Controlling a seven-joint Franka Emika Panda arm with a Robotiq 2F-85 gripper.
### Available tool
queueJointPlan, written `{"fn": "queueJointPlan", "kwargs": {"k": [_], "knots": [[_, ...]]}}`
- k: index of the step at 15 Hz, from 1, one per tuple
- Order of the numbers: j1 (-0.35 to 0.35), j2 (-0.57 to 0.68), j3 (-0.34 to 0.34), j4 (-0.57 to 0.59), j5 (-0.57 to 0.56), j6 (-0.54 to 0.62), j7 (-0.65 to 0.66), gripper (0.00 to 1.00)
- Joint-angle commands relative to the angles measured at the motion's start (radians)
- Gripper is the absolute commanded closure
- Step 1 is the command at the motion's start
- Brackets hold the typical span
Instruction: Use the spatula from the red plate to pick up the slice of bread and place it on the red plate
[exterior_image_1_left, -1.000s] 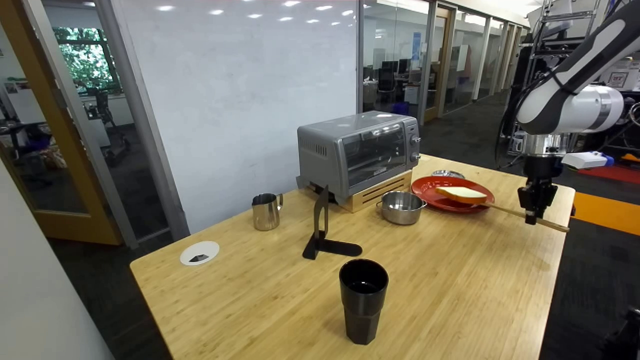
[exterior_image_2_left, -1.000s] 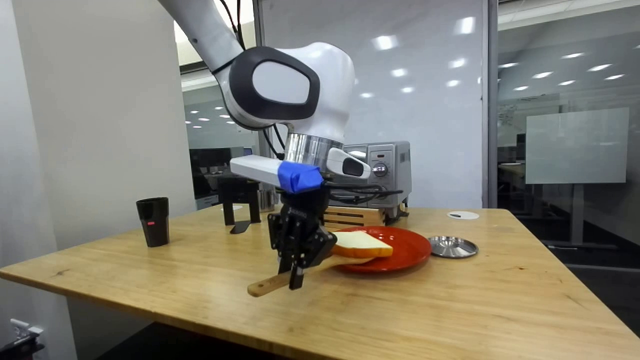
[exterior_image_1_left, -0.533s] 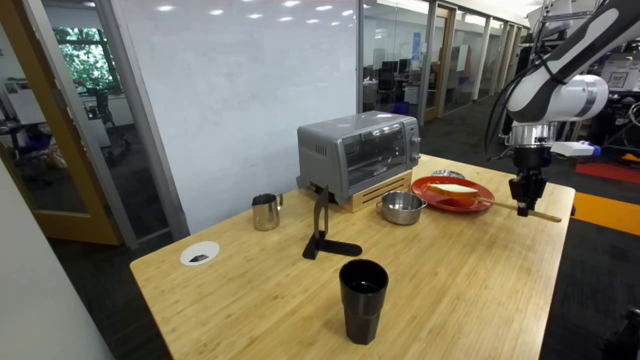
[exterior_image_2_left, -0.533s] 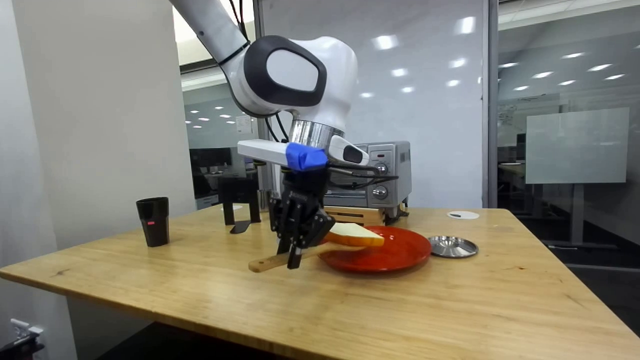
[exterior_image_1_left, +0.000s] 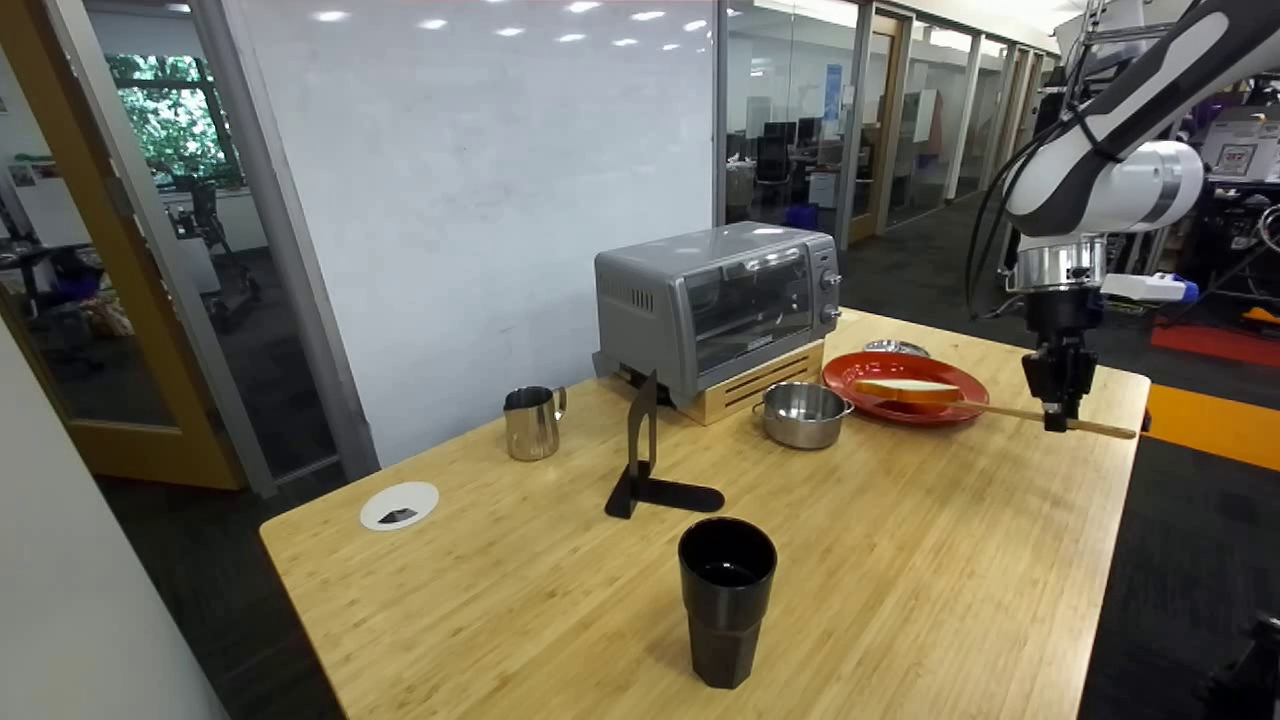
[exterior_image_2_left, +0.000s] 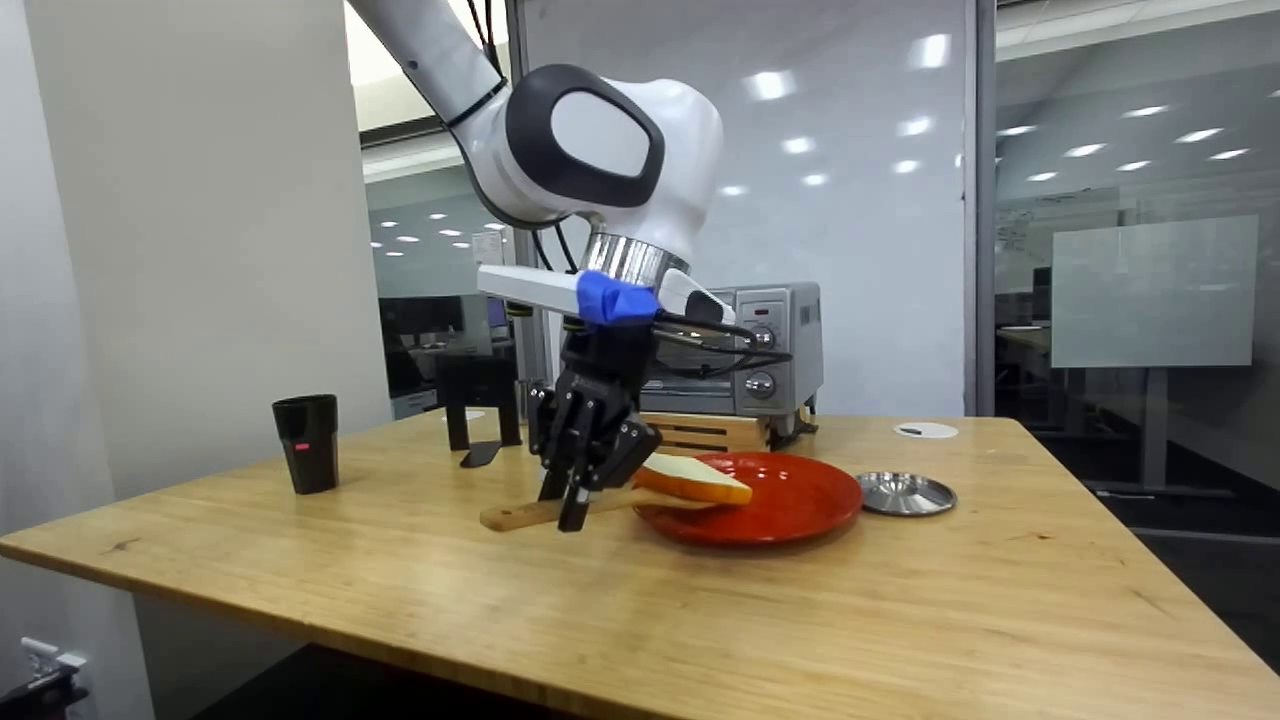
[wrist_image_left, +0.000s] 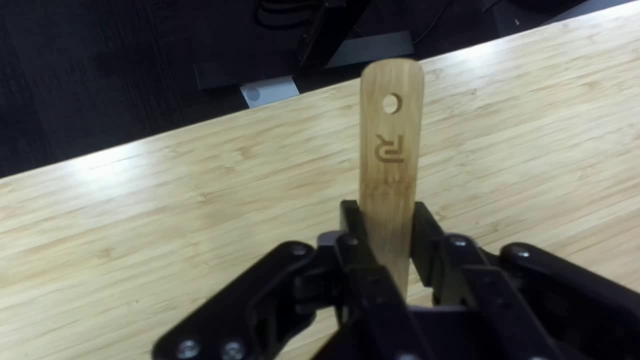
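- End effector (wrist_image_left: 386, 220) narrowed onto the spatula (wrist_image_left: 390, 175), one finger along each side of the wooden handle; the rounded tip, with a hole in it, sticks out past the fingers.
- Handle reaches out beyond the rim of the red plate (exterior_image_2_left: 805, 500); its far end lies over that plate.
- Slice of bread (exterior_image_2_left: 690, 480) is over the red plate, pale face up, with the spatula's far end under it; whether it also touches the red plate is hard to make out.
- Shiny metal lid (exterior_image_2_left: 905, 494) lies just beside the red plate on the worktop (exterior_image_2_left: 1000, 600).
- Small metal bowl (exterior_image_1_left: 803, 420) stands near the red plate, in front of a grey toaster oven (exterior_image_1_left: 720, 290) on a wooden rack (exterior_image_1_left: 765, 384).
- Well apart from the red plate: metal pitcher (exterior_image_1_left: 532, 428), black stand (exterior_image_1_left: 680, 495), upright black tumbler (exterior_image_1_left: 727, 610).
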Motion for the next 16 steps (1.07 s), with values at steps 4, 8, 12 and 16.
{"fn": "queueJointPlan", "kwargs": {"k": [4,8,12,16], "knots": [[-0.027,0.027,-0.009,0.055,-0.038,-0.067,0.013,0.93],[-0.021,0.049,-0.009,0.089,-0.094,-0.102,0.02,0.93],[-0.02,0.085,-0.005,0.146,-0.146,-0.159,0.016,0.93],[-0.017,0.105,-0.001,0.209,-0.197,-0.2,0.018,0.93]]}}
